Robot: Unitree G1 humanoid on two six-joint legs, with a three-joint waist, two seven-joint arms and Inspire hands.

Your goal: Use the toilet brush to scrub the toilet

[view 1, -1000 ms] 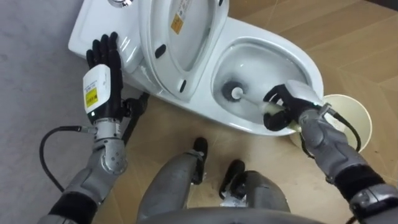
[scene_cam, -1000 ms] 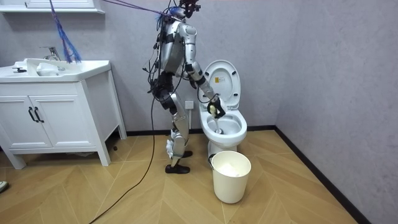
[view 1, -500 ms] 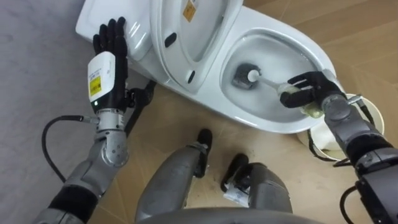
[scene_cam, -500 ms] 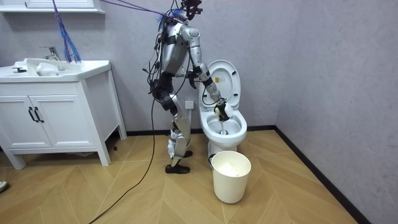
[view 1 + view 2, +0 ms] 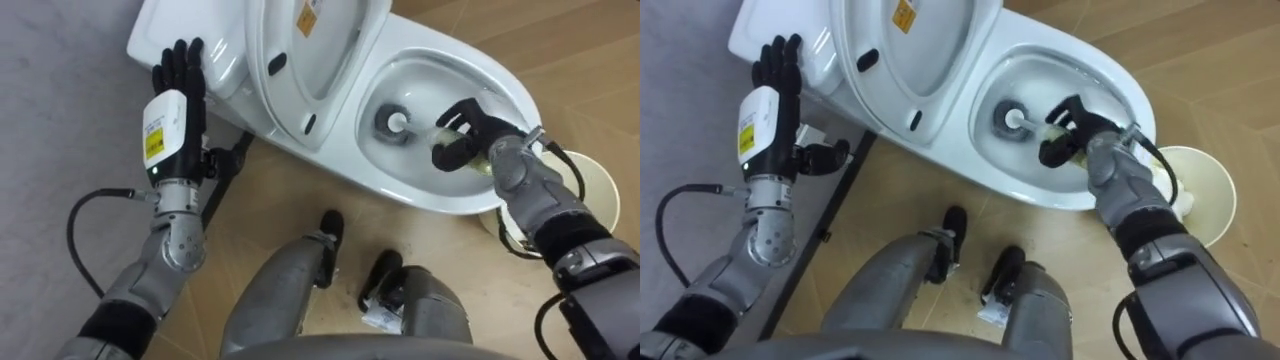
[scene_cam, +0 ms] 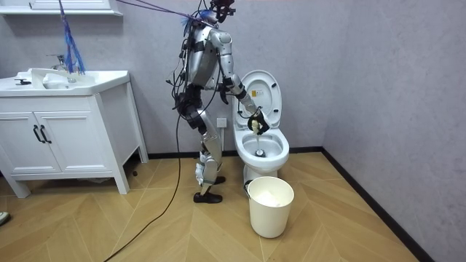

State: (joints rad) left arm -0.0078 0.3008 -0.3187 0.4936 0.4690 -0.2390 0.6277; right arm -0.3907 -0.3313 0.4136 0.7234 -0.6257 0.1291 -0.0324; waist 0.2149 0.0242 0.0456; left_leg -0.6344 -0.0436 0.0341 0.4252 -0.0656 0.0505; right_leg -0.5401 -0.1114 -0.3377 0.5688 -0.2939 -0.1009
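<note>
Swung inward since the previous frame, your right hand (image 5: pixel 462 140) now rides higher over the bowl of the toilet (image 5: pixel 330 175), whose lid (image 5: pixel 300 50) is raised. A pale bin (image 5: pixel 612 200) stands just beside the toilet. Your left hand (image 5: pixel 178 85) hangs flat, fingers straight, at the cistern (image 5: pixel 225 60). The right fingers clench the brush (image 5: pixel 395 122), its dark head down at the drain. The likely risk is that a steep, hurried stroke knocks the knuckles on the rim or flicks water out. The fist buries the handle, and you cannot tell whether the bristles touch.

Wht toilet (image 5: pixel 438 196); dark-headed brush (image 5: pixel 397 122); cream bin (image 5: pixel 602 188); herringbone wood floor (image 5: pixel 270 205); grey wall (image 5: pixel 50 100).
</note>
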